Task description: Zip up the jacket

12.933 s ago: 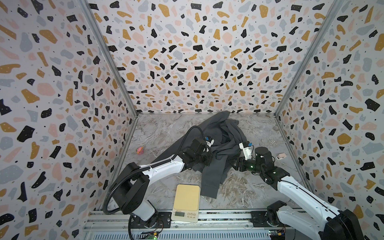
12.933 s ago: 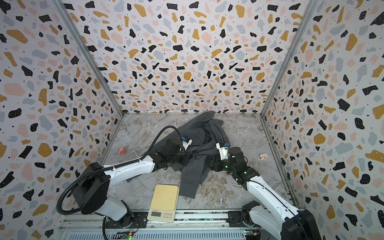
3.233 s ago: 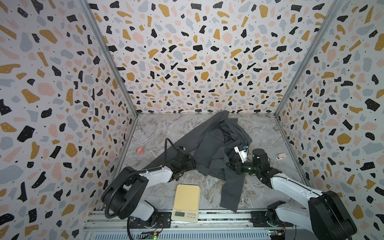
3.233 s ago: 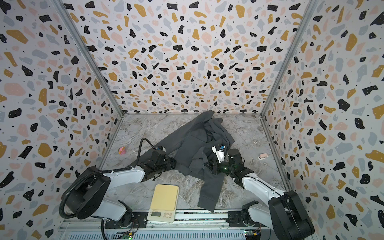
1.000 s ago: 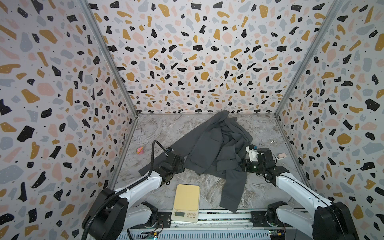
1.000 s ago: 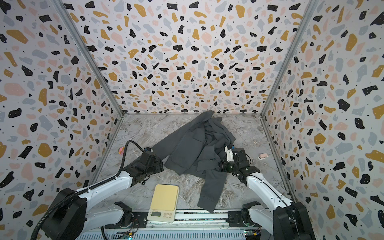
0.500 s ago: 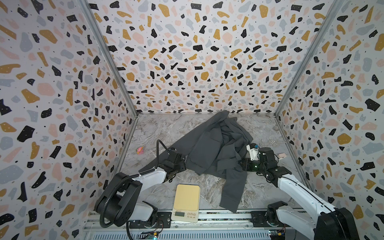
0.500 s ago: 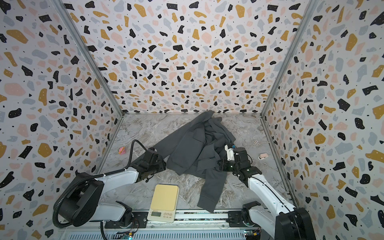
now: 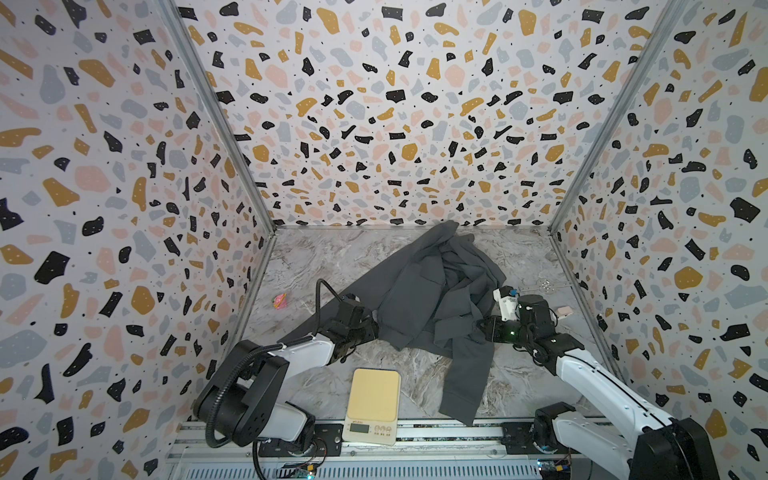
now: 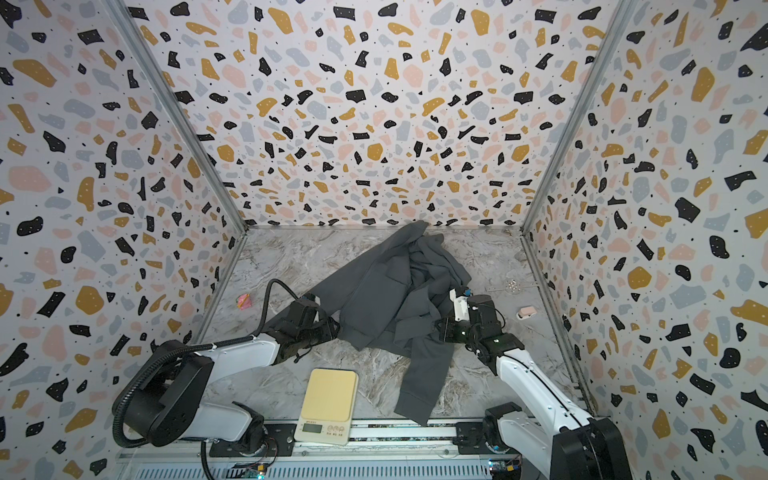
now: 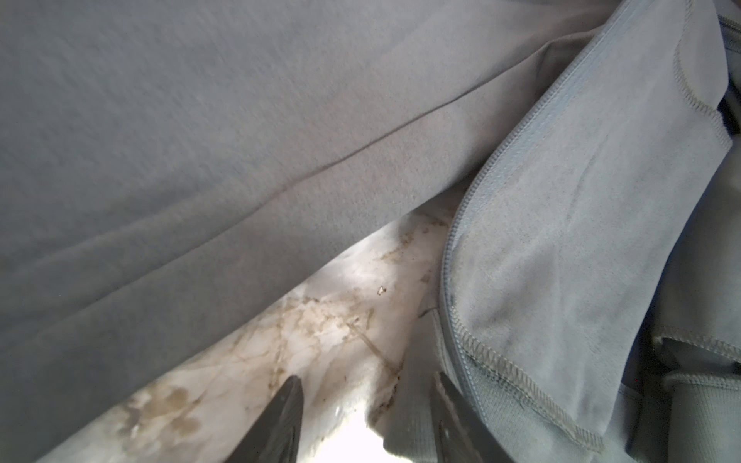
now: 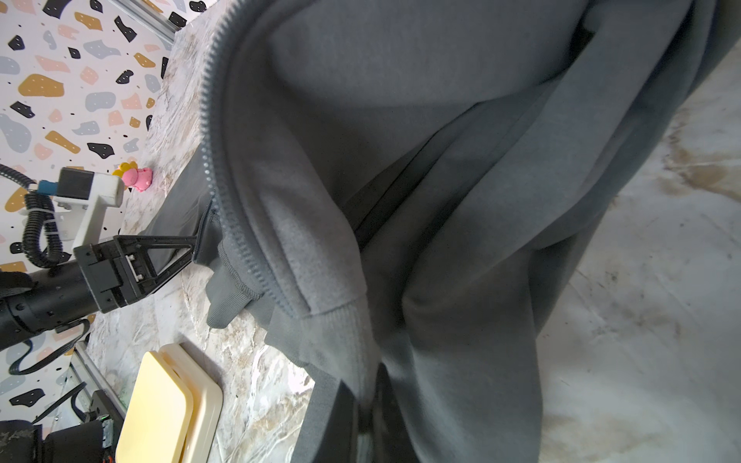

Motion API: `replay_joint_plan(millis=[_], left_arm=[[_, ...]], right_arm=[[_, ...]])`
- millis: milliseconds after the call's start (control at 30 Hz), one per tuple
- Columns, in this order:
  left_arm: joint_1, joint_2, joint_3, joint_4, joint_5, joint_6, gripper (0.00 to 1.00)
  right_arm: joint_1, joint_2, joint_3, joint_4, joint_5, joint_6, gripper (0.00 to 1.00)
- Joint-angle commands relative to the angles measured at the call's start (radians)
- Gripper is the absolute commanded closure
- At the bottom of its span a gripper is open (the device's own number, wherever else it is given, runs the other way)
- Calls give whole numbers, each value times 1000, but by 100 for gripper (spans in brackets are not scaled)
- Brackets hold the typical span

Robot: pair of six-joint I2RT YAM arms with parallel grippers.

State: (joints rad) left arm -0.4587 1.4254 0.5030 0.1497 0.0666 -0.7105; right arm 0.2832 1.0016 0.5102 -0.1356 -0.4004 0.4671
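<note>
The dark grey jacket (image 9: 419, 291) (image 10: 386, 291) lies crumpled and unzipped on the marble table, one sleeve trailing toward the front edge. My left gripper (image 9: 372, 328) (image 10: 334, 326) is low at the jacket's left hem corner. In the left wrist view it (image 11: 367, 377) stands open; the ribbed hem (image 11: 405, 401) lies against one finger, next to the zipper teeth (image 11: 453, 240). My right gripper (image 9: 485, 328) (image 12: 363, 397) is shut on a fold of jacket fabric (image 12: 441, 160) at the right side. The right wrist view shows the left gripper (image 12: 195, 248) at the lower end of the zipper (image 12: 208, 132).
A yellow kitchen scale (image 9: 374, 390) sits at the front edge between the arms. A small pink toy (image 9: 280, 300) lies by the left wall. A pale eraser-like piece (image 9: 564, 311) and a clear item (image 9: 544, 284) lie near the right wall. Patterned walls enclose three sides.
My left gripper has slid right up to the jacket's hem corner and its jaws have narrowed somewhat. The right gripper keeps its hold in nearly the same spot.
</note>
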Motion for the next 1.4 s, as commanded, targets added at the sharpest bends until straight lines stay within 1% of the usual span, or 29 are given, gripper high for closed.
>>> replay_joint_plan(millis=[0, 200, 467, 600, 633, 767, 900, 967, 1000, 1067, 1200, 1267, 1367], left_arm=[[-2, 9, -15, 3, 6, 10, 46], [-29, 21, 8, -25, -27, 16, 46], [-125, 96, 73, -80, -100, 22, 47], [-175, 140, 106, -120, -166, 21, 48], [-183, 151, 113, -128, -177, 21, 50], [-207, 193, 124, -128, -194, 10, 66], [-211, 204, 111, -83, -167, -1, 77], [-212, 192, 91, -9, -112, 0, 89], [-211, 182, 79, 31, -87, -2, 98], [-212, 150, 50, 130, -44, -3, 100], [-213, 55, 17, 197, -57, 7, 100], [-213, -8, 3, 214, -70, 28, 100], [-213, -91, -1, 196, -98, 78, 100]], right_arm=[[-4, -21, 12, 8, -5, 3, 100], [-4, -21, 9, 8, -7, 5, 100], [-4, -23, 10, 8, -8, 4, 100], [-4, -25, 6, 7, -8, 5, 100], [-4, -25, 6, 8, -8, 4, 100], [-4, -28, 1, 8, -5, 2, 100], [-4, -27, -3, 14, -14, -11, 100], [-4, -27, -11, 38, -63, -33, 100], [-3, -29, -14, 52, -95, -49, 100], [3, -45, -16, 78, -115, -60, 100], [62, -94, -15, 114, -108, -78, 100], [109, -69, 15, 89, -106, -112, 100], [185, -14, 56, 70, -112, -155, 100]])
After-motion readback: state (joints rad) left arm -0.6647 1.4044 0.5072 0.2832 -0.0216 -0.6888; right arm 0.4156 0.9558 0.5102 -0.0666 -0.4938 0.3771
